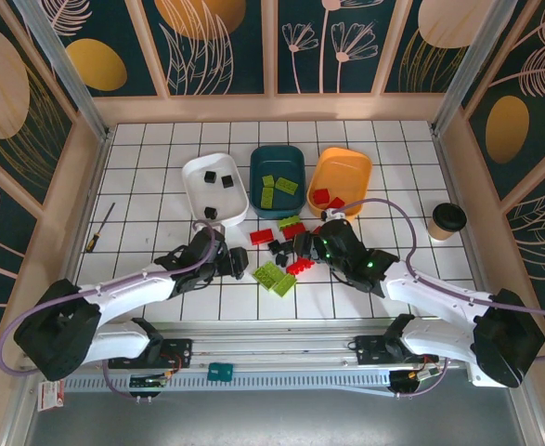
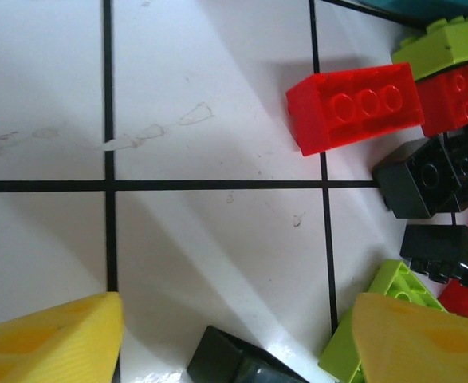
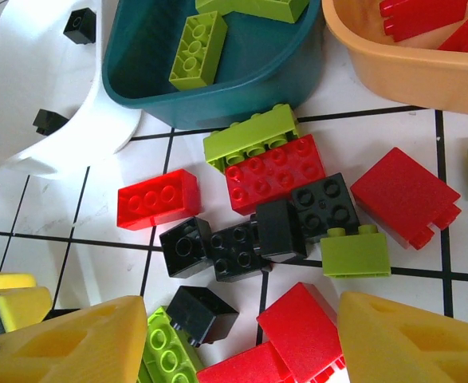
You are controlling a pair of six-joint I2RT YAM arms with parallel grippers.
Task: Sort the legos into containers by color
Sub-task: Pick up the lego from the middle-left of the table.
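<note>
The white bin (image 1: 198,181) holds black bricks, the teal bin (image 1: 277,160) lime green ones (image 3: 198,48), and the orange bin (image 1: 356,167) red ones. In front of the bins, loose red, green and black legos (image 1: 281,243) lie in a pile. My left gripper (image 1: 238,265) is open at the pile's left edge, low over the tiles. A black brick (image 2: 234,363) lies loose between its yellow fingers (image 2: 50,339), and a red oblong brick (image 2: 353,106) lies ahead of it. My right gripper (image 3: 241,343) is open over the pile's right side, with a black brick (image 3: 202,313) and red bricks (image 3: 305,327) between its fingers.
A paper cup with a dark lid (image 1: 448,220) stands at the right. A screwdriver (image 1: 99,229) lies at the left edge. Wooden frame posts and walls enclose the tiled table (image 1: 161,149). The two grippers are close together at the pile.
</note>
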